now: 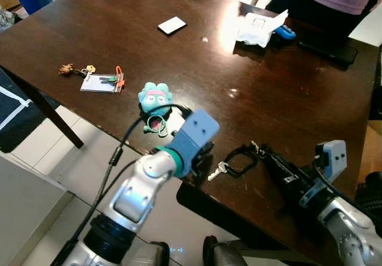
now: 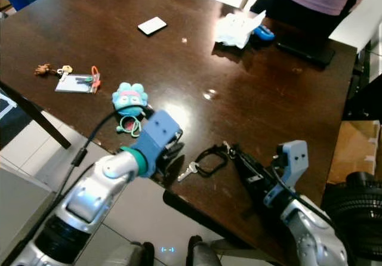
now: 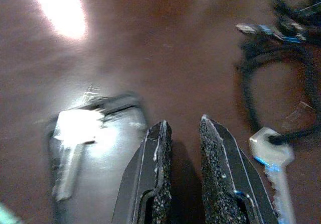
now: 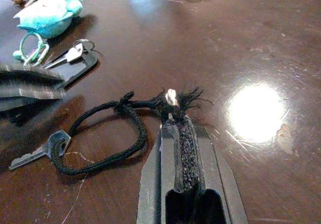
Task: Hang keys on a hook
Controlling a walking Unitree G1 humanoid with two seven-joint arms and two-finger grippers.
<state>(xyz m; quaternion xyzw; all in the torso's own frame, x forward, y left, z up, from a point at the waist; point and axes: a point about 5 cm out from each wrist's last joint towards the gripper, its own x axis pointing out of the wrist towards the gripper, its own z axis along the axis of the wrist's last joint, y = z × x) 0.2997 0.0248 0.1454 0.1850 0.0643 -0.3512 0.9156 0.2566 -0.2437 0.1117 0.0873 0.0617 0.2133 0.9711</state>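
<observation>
At the near edge of the dark brown wooden table (image 1: 286,93), I see my right gripper (image 4: 176,108) closed on the black cord loop (image 4: 108,138) of a silver key (image 4: 37,152); my left gripper (image 3: 183,128) moves just above the table, slightly open and empty.

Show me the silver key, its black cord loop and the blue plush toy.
silver key (image 1: 216,171), left eye view, its blade.
black cord loop (image 4: 131,133), right wrist view, its right-hand strand.
blue plush toy (image 1: 155,97), left eye view, its face.

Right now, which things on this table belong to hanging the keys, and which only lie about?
Job: key on black cord loop, pinched by right gripper; left gripper.
Lying about: teal plush keychain, badge, white card, crumpled cloth.
</observation>
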